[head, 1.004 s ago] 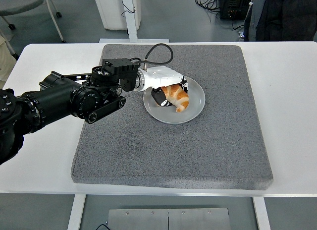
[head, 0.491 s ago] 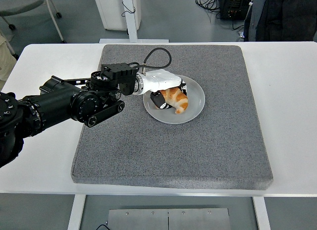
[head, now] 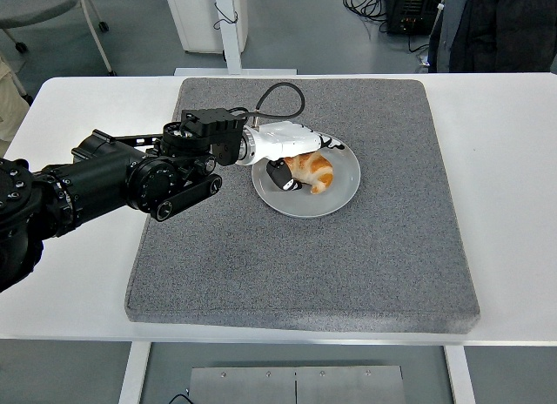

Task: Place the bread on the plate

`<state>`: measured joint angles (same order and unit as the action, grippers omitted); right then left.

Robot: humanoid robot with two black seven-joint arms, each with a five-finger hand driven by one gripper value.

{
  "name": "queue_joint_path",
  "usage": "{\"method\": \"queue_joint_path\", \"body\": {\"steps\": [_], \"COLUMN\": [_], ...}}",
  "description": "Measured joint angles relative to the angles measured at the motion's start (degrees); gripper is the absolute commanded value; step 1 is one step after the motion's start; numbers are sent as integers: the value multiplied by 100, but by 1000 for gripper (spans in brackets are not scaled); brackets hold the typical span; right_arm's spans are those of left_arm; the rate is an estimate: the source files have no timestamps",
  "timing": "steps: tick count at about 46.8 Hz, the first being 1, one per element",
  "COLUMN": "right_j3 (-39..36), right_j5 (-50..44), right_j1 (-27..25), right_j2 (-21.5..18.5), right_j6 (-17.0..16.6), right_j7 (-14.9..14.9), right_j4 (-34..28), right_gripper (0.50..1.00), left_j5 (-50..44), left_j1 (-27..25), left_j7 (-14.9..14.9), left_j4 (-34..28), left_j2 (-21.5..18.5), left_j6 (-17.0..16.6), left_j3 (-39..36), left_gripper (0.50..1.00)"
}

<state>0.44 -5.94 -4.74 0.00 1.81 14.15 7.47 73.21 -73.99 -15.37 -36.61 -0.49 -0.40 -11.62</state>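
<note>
A smooth white surface carries a square, coarse grey foam mat filling mid-frame. Just above its centre a round grey plate holds the curved golden bread. The left hand, white-shelled with black fingertips, is letting go of that bread.

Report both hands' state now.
Left hand: over the plate, fingers opening around the bread.
Right hand: not in view.

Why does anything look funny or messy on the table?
Nothing stands out. The bread sits inside the grey plate, which lies flat on the grey mat. The left hand is over the plate at the bread. Nothing is spilled or broken.
</note>
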Motion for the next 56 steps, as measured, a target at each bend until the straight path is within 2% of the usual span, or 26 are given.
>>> {"method": "queue_joint_path", "body": {"steps": [8,20,32,48,56], "right_j3": [0,0,0,0,0], "right_j5": [0,1,1,2,2], "right_j1": [0,0,1,0,0], "right_j2": [0,0,0,0,0], "right_j6": [1,3,1,-3,0], "right_j7": [0,0,1,0,0], "right_j4": [0,0,0,0,0], "right_gripper": [1000,1000,1000,1000,1000], "left_j5": [-19,-547,-973,-1820,-2336], "left_j1": [-121,-835,-1461,-2301,-2505], "left_j7": [-12,4,-1,0,-1], "left_j4": [-95,-896,-1118,-1150,-1147], "left_j2": [-62,-734,-1219,-1639,-1831], "left_j6": [3,539,789,1208,1405], "left_j3": [25,105,108,148,379], "left_gripper": [983,986,986,987,989]}}
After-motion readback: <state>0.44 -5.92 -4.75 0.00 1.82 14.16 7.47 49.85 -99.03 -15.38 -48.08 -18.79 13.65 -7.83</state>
